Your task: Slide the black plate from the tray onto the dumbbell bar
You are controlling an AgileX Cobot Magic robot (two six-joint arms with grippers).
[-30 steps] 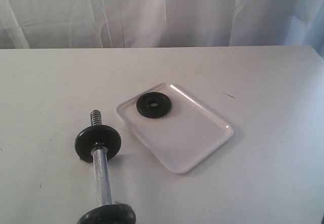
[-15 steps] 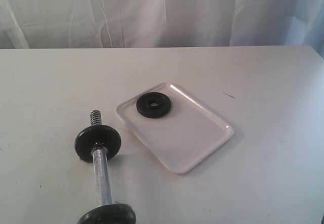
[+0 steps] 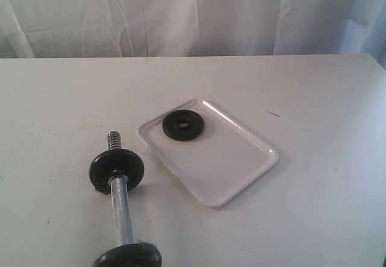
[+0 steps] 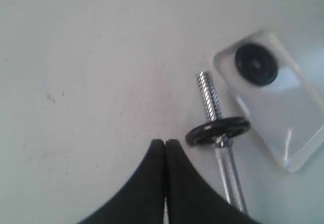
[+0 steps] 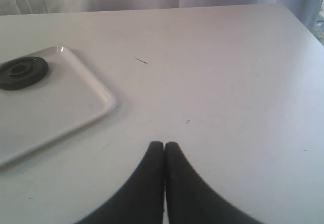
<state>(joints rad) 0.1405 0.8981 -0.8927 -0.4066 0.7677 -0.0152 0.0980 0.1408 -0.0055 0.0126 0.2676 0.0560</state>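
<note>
Close before the wrist cameras, the left gripper (image 4: 165, 142) and the right gripper (image 5: 164, 144) hover over the white table (image 3: 313, 219), each with its dark fingers pressed together and nothing between them. At the table's near edge in the exterior view, the dumbbell bar (image 3: 120, 210) lies pointing away from the camera. Its near black disc (image 3: 128, 256) is partly cut off by the frame, and a second black disc (image 3: 116, 169) stands on edge farther along the shaft, with a bare threaded end (image 3: 113, 139) jutting beyond it. A small silvery fitting (image 4: 220, 142) against that second disc may be a nut, though the left wrist view is too blurred to be sure. Just right of the bar and a little farther back sits the tray (image 3: 229, 164), angled to the table's edge, near the second disc but not touching it. The black plate (image 3: 183, 125) lies flat inside the tray's far left corner, centre hole facing up. Behind the table hangs a pale curtain (image 3: 193, 14).
</note>
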